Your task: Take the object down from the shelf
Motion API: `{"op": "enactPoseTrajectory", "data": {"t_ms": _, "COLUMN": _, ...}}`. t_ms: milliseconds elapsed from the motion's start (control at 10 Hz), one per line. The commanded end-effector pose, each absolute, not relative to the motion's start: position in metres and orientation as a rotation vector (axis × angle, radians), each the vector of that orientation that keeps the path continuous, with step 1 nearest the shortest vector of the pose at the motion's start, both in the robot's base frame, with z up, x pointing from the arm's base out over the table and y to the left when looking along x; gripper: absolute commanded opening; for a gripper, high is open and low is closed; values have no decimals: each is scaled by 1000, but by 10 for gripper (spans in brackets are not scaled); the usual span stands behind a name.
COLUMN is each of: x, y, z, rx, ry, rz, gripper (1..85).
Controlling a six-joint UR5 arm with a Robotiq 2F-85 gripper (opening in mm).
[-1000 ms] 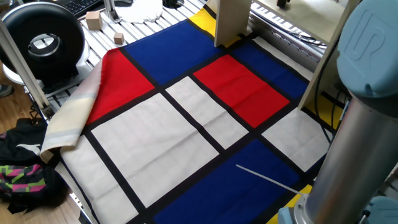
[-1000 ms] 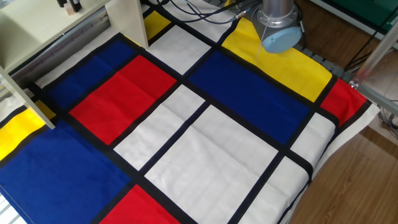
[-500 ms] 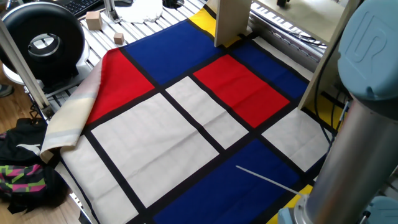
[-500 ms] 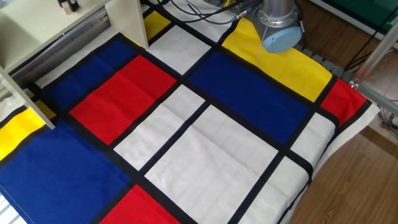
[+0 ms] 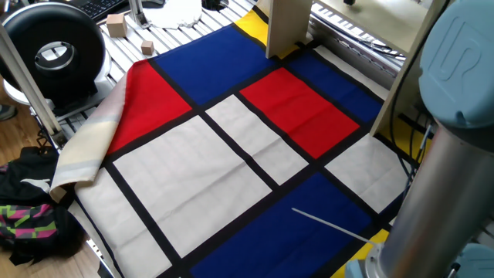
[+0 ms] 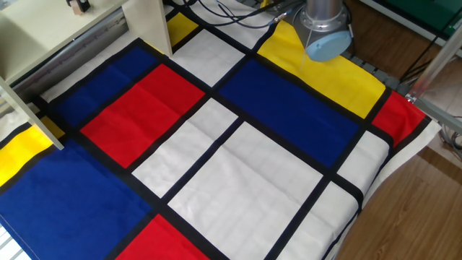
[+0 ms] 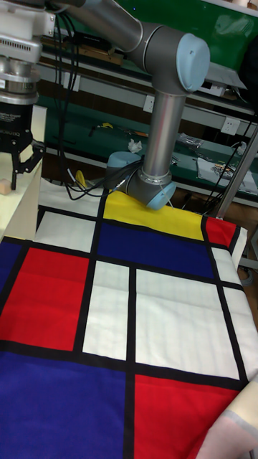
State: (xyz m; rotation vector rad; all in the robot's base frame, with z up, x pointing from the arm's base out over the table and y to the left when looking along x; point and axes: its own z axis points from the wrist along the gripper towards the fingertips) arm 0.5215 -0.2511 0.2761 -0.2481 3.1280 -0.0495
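The shelf (image 7: 16, 211) is a pale board structure at the left edge of the tall view, and its upright legs (image 5: 285, 27) stand on the cloth. The object (image 7: 3, 185), a tiny tan cube, is held in my gripper at the frame's left edge. My gripper (image 7: 21, 166) hangs just above the shelf top. Its black fingers are closed on the cube. Only the fingertips (image 6: 85, 6) show at the top edge of the other fixed view, above the shelf top (image 6: 43, 36).
A red, blue, white and yellow checked cloth (image 6: 238, 166) covers the table. My arm's base (image 6: 325, 36) stands at its far edge, and the arm column (image 5: 448, 154) fills one side. Larger wooden blocks (image 5: 116, 25), a black round device (image 5: 50, 50) and a thin white rod (image 5: 332, 222) lie around.
The gripper tips have risen slightly, showing less at the top edge of both fixed views. Nothing else has moved.
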Motion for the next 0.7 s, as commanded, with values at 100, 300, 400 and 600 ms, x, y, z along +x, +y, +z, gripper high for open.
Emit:
{"op": "enactPoseTrajectory", "data": {"t_ms": 100, "x": 527, "y": -231, "z": 296, "rx": -189, "ry": 3132, "rz": -71, "gripper": 13}}
{"op": "enactPoseTrajectory", "data": {"t_ms": 300, "x": 528, "y": -215, "z": 305, "rx": -153, "ry": 3139, "rz": -83, "gripper": 13}}
{"op": "enactPoseTrajectory", "data": {"t_ms": 400, "x": 528, "y": -207, "z": 309, "rx": -134, "ry": 3139, "rz": -85, "gripper": 13}}
{"op": "enactPoseTrajectory", "data": {"t_ms": 600, "x": 525, "y": -187, "z": 310, "rx": -88, "ry": 3139, "rz": -80, "gripper": 13}}
